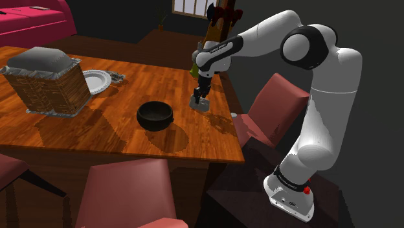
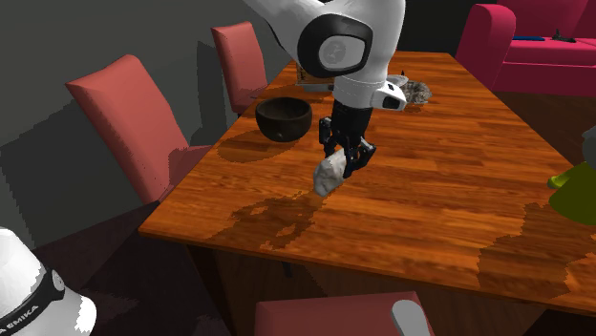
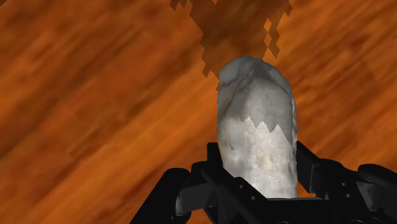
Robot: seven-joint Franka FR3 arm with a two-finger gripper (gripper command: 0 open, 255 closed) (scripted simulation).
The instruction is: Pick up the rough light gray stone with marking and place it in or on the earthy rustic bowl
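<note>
A rough light grey stone (image 3: 257,121) is clasped between my black fingers, and it hangs a little above the wooden table (image 3: 95,95). In the shoulder view my gripper (image 1: 201,100) holds the stone (image 1: 200,103) near the table's right edge, to the right of a dark round bowl (image 1: 155,116). In the second exterior view the stone (image 2: 329,175) juts down from the gripper (image 2: 346,158), with the dark bowl (image 2: 284,117) beyond it toward the left and its shadow on the wood below.
A wicker basket with a grey cover (image 1: 46,81) stands at the shoulder view's left with a white plate (image 1: 97,81) beside it. Red chairs (image 1: 272,110) ring the table. A green object (image 2: 576,191) sits at the second exterior view's right edge.
</note>
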